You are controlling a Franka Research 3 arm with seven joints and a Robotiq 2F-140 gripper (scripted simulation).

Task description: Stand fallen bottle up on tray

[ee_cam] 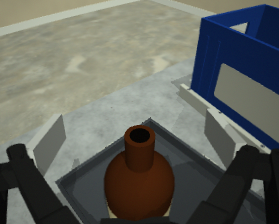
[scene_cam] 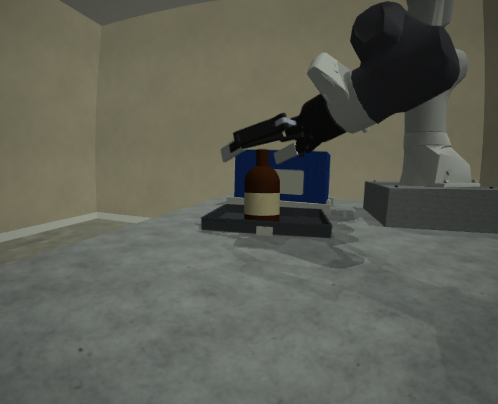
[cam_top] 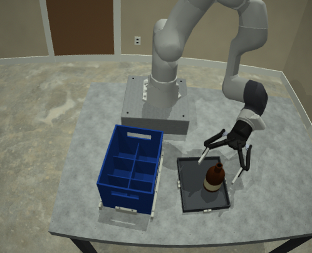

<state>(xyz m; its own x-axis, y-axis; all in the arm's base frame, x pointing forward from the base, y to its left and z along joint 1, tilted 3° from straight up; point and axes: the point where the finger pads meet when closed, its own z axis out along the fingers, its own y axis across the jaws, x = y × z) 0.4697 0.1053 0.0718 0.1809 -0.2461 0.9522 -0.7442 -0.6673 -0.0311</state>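
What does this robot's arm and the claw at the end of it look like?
The arm is a chain of smooth, rounded light-grey segments, bolted to a grey block. Near the wrist sits a bulky dark charcoal section, then a white collar. The gripper is black, with two jointed linkage fingers ending in flat pale pads. No cables or markings show.

Brown bottle (cam_top: 213, 179), blue crate (cam_top: 129, 169)

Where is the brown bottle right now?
The brown bottle stands upright on the dark tray, near its right edge in the top view, right of the blue crate, under the open tool.
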